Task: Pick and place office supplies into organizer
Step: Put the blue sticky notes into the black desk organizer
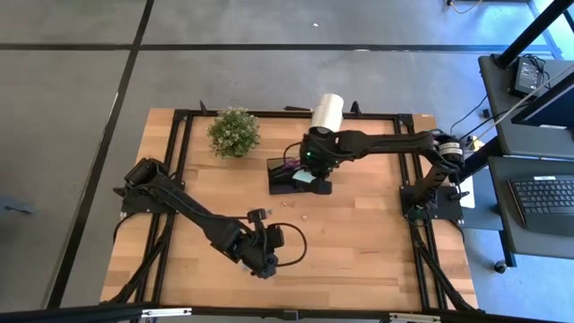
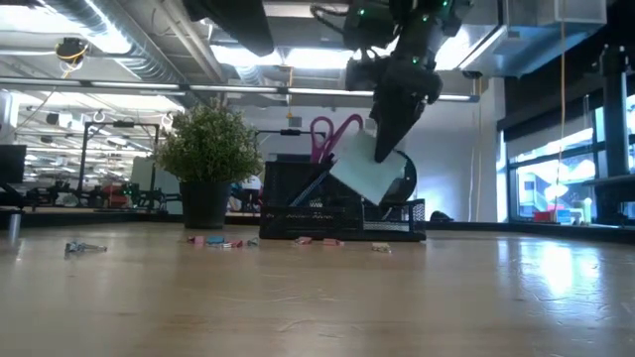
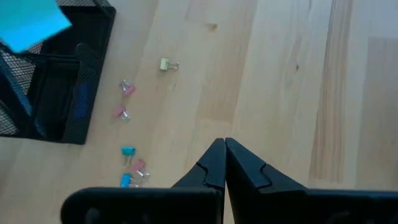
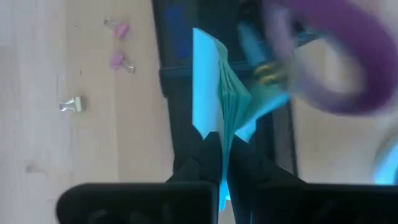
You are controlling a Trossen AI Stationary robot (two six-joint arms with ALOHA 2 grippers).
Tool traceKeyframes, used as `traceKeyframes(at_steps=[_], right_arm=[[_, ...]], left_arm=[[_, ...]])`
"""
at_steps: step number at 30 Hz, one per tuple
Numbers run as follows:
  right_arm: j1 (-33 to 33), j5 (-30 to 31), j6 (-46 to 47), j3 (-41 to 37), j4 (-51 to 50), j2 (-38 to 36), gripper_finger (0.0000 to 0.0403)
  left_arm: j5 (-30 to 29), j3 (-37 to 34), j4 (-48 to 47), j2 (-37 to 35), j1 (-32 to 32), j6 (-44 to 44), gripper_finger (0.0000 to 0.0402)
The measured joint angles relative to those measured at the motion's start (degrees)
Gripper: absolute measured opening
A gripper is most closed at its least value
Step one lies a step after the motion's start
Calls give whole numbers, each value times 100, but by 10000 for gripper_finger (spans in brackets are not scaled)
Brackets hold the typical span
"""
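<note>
The black mesh organizer (image 1: 285, 178) (image 2: 298, 203) stands mid-table with purple-handled scissors (image 2: 332, 134) (image 4: 336, 56) upright in it. My right gripper (image 1: 307, 172) (image 2: 383, 149) (image 4: 219, 142) hovers over it, shut on the light blue sticky-note pad (image 2: 365, 171) (image 4: 208, 81). Small clips (image 3: 127, 90) (image 2: 220, 241) lie on the wood beside the organizer. My left gripper (image 1: 269, 266) (image 3: 224, 149) is shut and empty above the table's near part. My right gripper pinches the sticky-note pad at its upper end (image 4: 217, 127) between its two fingers, one finger on each face. The fingers come from above, pointing steeply down. The pad hangs tilted below them, its lower end at the organizer's rim, with its free sheets fanning apart (image 4: 239, 99).
A potted plant (image 1: 234, 132) (image 2: 208, 159) stands at the far left of the organizer and a white roll (image 1: 327, 109) at the far edge. More clips (image 1: 289, 204) (image 3: 132, 165) lie in front of the organizer. One clip (image 2: 84, 248) lies apart.
</note>
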Motion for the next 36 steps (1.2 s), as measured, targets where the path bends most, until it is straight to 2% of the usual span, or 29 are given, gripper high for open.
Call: traceKeyframes(at_steps=[8,17,27,36], right_arm=[[-1,24,-321,-19,-484,301,13],[-5,15,-606,-27,-193,445,13],[-25,9,-720,-12,-105,985,15],[-25,41,-905,-18,-11,972,52]], left_arm=[[-4,0,-57,-9,89,48,1],[35,0,-24,-9,228,172,1],[53,0,-5,-9,227,197,1],[46,0,-11,-9,227,210,1]])
